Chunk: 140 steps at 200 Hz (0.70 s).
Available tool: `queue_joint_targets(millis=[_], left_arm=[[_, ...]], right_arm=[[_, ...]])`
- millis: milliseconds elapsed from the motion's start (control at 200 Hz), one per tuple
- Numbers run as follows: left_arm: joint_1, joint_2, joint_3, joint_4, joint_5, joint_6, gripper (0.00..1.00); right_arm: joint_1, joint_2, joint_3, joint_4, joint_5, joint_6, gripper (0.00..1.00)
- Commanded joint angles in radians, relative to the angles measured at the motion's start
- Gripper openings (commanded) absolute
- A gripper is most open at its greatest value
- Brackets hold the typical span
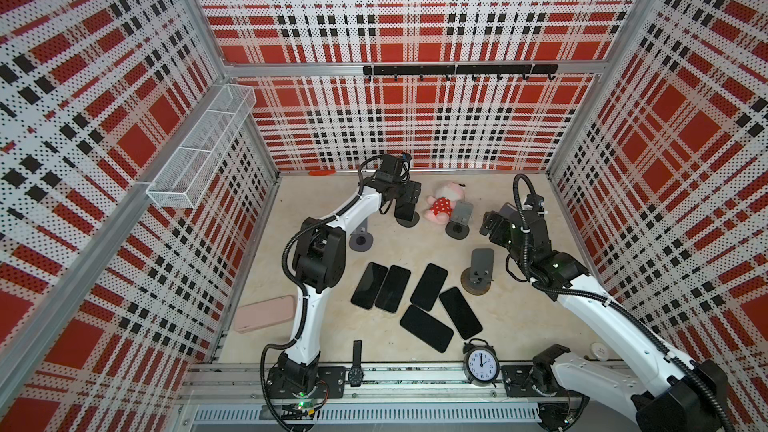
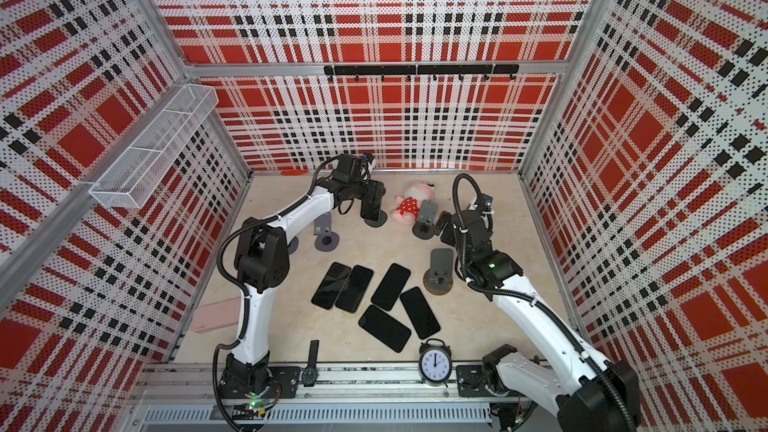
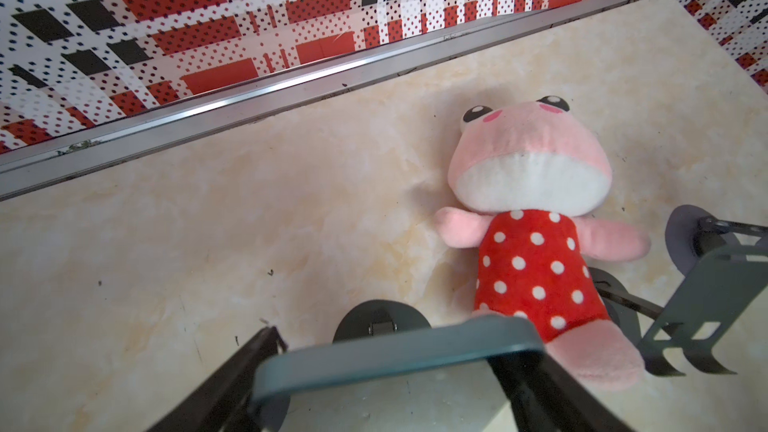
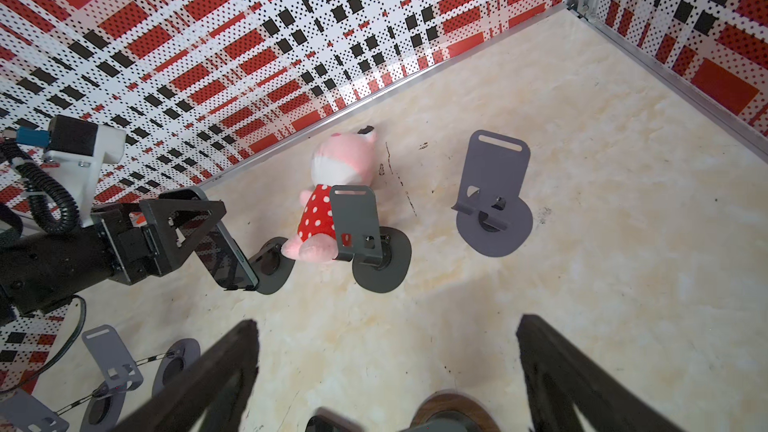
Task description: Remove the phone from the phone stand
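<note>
In both top views, a cream, marble-patterned table (image 1: 523, 317) sits inside perforated walls (image 1: 415, 126) of red, black and white plaid. The left gripper (image 1: 405, 206) angles down over a phone stand (image 1: 409, 222) with a flat, round, dark base near the far edge. A pink plush toy (image 1: 442, 203) in a red polka-dot dress lies just beside it, and an empty grey metal stand (image 1: 461, 213) sits against the toy's other side. Five glossy black loose phones (image 1: 428, 286) lie flat mid-table, and a round alarm clock (image 1: 481, 364) stands at the near edge. The right gripper (image 1: 487, 223) hangs well apart on the right. In the left wrist view, the phone (image 3: 395, 353), a slim slab with a rounded blue-grey rim, rises from the stand. The black fingers (image 3: 253, 363) stand open along its two long sides, closing but not yet grasping it. In the right wrist view, the phone leans on its stand between those triangular fingers, while the right gripper's own jaws gape wide around nothing.
</note>
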Motion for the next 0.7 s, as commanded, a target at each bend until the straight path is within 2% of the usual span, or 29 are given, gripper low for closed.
queue_joint_targets(millis=[0,446,696], left_arm=[[-0.005,-0.028,0.025,-0.016,0.017,-0.001,0.83],[-0.018,-0.099,0.021,-0.038,0.047,-0.009,0.74],[-0.045,-0.131,0.025,-0.069,-0.004,0.017,0.71]], right_arm=[[-0.011,-0.006,0.01,-0.001,-0.005,0.012,1.0],[-0.017,0.009,0.001,-0.005,-0.059,0.012,1.0],[-0.035,0.042,0.003,0.008,-0.137,0.025,1.0]])
